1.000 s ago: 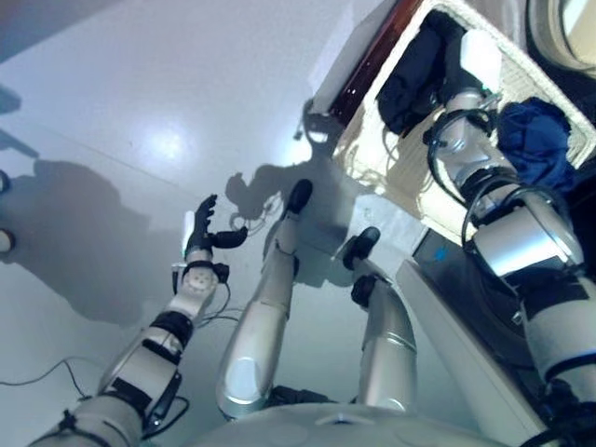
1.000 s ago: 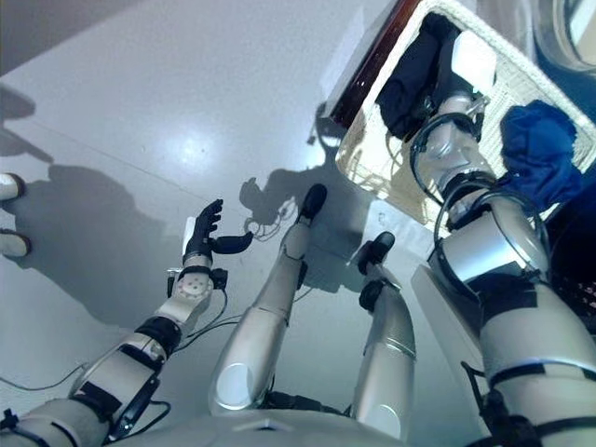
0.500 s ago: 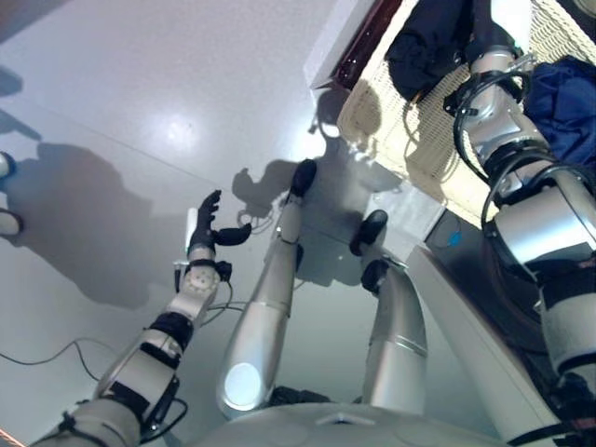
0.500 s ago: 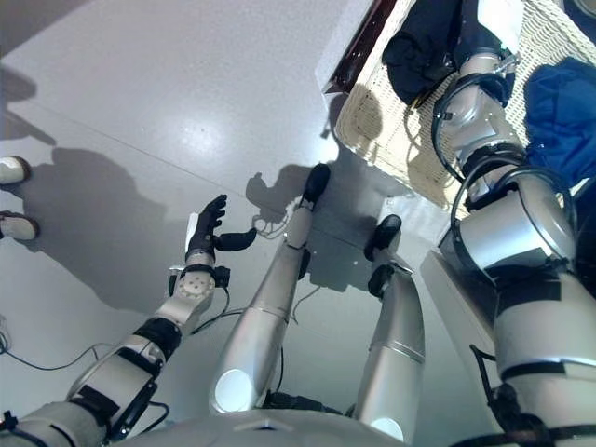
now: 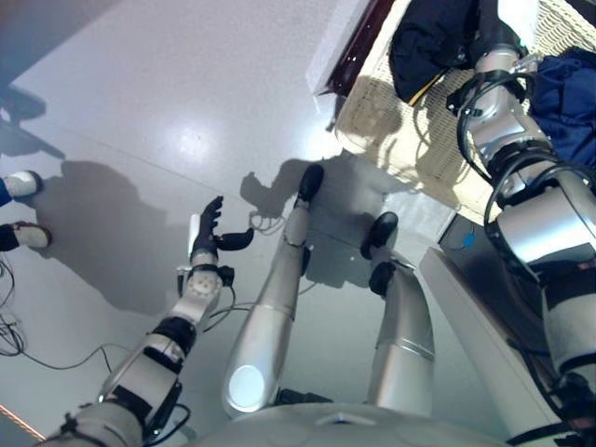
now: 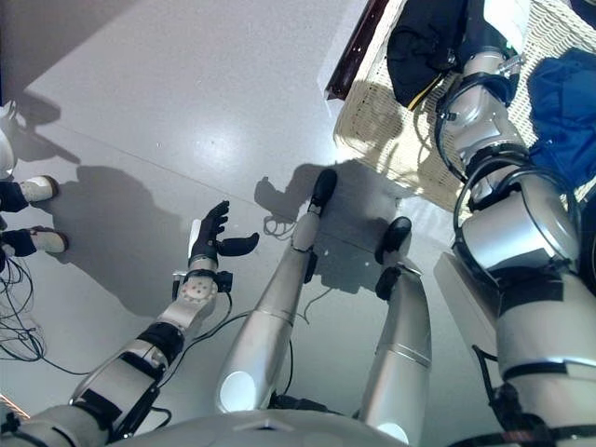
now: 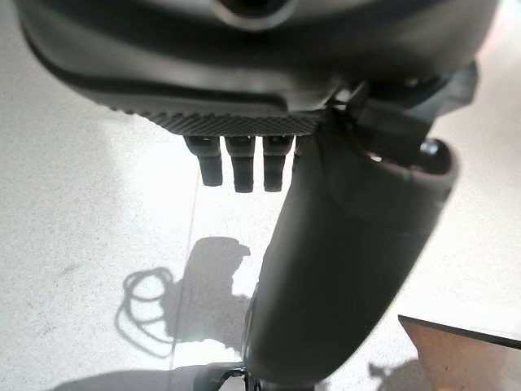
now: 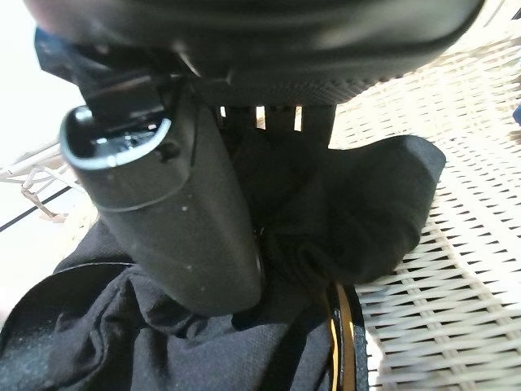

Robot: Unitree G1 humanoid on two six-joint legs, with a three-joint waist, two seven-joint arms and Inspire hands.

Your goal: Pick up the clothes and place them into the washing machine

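Observation:
A black garment (image 5: pixel 428 42) lies bunched at the far left end of a white wicker basket (image 5: pixel 391 121), with a blue garment (image 5: pixel 568 93) nearer and to the right inside it. My right hand (image 5: pixel 491 26) reaches down into the basket and rests on the black garment (image 8: pixel 366 204); in the right wrist view its thumb (image 8: pixel 171 212) presses against the folds. Over the bare floor to the left my left hand (image 5: pixel 207 237) hangs open and holds nothing, its thumb (image 7: pixel 342 261) standing out.
A dark wooden strip with a white board (image 5: pixel 358 47) runs along the basket's left side. A white-edged dark panel (image 5: pixel 484 279) stands at the lower right. A person's shoes (image 5: pixel 26 182) stand at the far left of the floor.
The view has shifted, bringing more of a person's shoes into sight at the left. My right hand stays in the basket on the black garment. The left hand holds its pose.

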